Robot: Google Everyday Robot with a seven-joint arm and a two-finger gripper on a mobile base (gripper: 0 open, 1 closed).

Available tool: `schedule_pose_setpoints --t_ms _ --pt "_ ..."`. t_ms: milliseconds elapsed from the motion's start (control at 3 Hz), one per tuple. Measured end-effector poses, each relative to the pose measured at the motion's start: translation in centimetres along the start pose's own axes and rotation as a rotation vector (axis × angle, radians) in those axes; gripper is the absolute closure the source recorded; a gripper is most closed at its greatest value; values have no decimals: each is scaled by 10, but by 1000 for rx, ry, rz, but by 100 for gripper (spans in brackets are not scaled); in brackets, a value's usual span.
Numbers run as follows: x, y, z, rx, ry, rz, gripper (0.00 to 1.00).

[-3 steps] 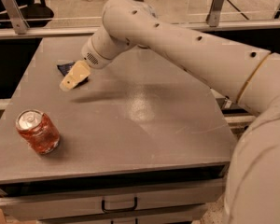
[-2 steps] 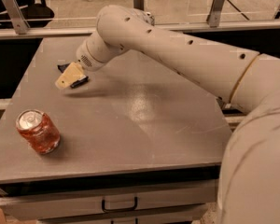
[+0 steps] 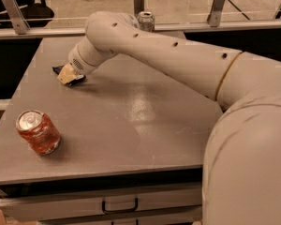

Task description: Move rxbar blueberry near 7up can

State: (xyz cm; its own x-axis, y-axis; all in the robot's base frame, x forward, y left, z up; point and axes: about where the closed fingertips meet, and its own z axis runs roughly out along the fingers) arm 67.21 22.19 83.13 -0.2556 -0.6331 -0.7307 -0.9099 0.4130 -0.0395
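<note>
The rxbar blueberry (image 3: 57, 70) is a flat dark wrapper lying on the grey table (image 3: 145, 111) at the far left. Most of it is hidden under my gripper (image 3: 66, 76), which is down on top of it; only dark corners stick out to the left and right. The 7up can (image 3: 146, 21) stands upright at the table's back edge, silvery with a silver top, partly behind my arm. It is well to the right of and behind the wrapper.
An orange-red translucent can (image 3: 38, 132) stands near the front left of the table. My white arm (image 3: 178, 60) crosses the table from the right. A railing with metal posts (image 3: 217, 6) runs behind the table. A drawer handle (image 3: 119, 205) is below the front edge.
My arm has swung further left and the gripper has come lower onto the wrapper. The 7up can, hidden behind the arm before, now shows at the back.
</note>
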Motion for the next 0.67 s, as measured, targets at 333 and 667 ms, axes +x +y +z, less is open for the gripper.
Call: schedule_pose_setpoints --t_ms 333,667 --pt "2 -2 0 5 11 -1 87" --pt "-1 -2 -3 5 11 -1 100"
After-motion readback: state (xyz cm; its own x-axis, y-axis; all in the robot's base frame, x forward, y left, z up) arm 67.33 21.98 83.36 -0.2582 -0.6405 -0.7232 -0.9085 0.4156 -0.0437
